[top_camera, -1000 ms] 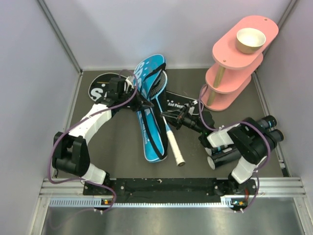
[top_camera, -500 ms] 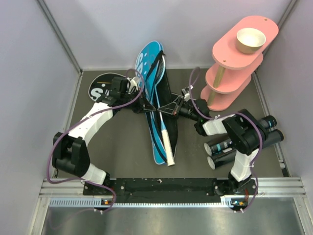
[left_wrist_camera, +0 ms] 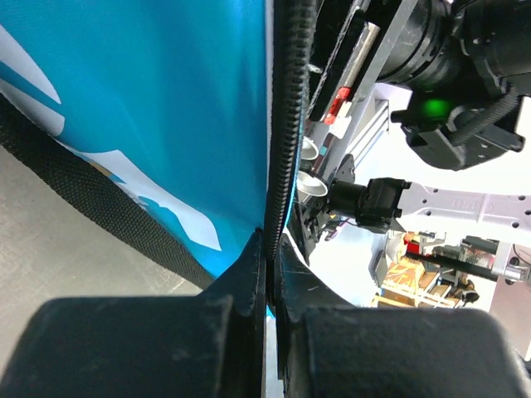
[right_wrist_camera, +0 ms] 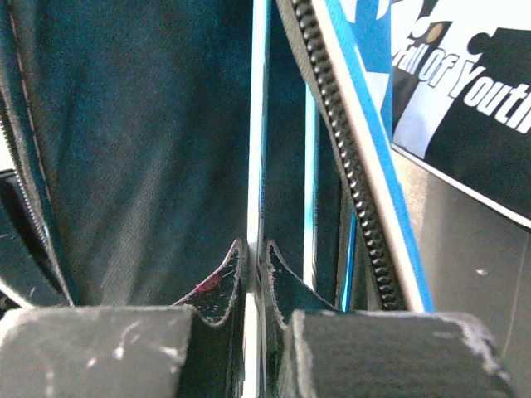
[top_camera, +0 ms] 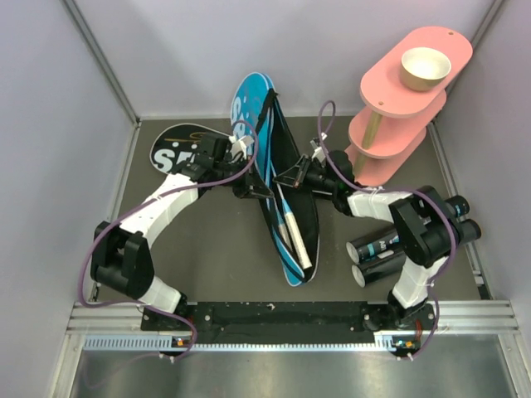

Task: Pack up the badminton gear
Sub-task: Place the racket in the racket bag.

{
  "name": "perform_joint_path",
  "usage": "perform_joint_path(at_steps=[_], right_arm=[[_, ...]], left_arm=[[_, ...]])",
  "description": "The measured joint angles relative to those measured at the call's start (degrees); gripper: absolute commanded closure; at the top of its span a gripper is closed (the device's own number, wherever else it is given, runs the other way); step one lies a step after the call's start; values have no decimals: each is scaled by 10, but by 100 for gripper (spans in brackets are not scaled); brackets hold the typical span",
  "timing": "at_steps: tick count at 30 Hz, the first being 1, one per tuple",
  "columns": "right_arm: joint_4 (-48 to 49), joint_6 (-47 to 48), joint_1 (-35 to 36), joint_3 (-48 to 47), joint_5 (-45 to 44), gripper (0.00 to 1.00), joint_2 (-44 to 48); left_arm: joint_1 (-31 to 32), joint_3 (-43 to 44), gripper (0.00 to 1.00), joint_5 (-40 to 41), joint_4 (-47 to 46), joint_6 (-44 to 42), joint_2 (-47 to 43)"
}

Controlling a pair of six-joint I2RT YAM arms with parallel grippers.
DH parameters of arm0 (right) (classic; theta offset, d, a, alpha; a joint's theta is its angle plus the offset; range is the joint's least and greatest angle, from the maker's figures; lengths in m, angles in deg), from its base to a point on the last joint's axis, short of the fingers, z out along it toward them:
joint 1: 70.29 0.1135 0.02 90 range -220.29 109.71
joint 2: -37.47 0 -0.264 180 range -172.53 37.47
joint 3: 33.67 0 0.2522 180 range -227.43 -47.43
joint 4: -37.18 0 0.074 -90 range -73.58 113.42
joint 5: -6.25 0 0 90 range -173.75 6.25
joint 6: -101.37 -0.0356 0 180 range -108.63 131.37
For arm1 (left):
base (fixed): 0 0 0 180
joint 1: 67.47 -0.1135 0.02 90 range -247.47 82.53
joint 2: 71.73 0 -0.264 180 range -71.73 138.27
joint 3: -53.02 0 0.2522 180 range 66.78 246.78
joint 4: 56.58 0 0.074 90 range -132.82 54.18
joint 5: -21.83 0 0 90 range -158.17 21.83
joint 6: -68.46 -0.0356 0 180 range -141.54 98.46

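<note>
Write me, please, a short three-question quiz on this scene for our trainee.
1. True or false: the tan bowl sits on the lowest tier of the pink stand.
2. Multiple choice: the left pincer is shut on what? A) an edge of the blue racket bag; B) the tan bowl; C) the pink stand.
3. Short answer: how many black tubes show in the overhead view?

Key: 1 false, it is on the top tier; 2 A; 3 two.
</note>
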Motion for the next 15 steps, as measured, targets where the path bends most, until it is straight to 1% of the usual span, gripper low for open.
perform_joint_path(at_steps=[4,8,12,15], right_arm=[[-88,78,28,-32,-58,100,20],[-147,140,90,-39,-190,100,57],[-185,197,164,-37,-329,100,81],[-198,238,189,-26,-378,100,88]], left_arm=[[5,-3,100,3,-20,3,2],[8,-26,100,3,-52,24,2],[11,-57,100,3,-59,43,-3],[11,-97,100,2,-76,60,-17]])
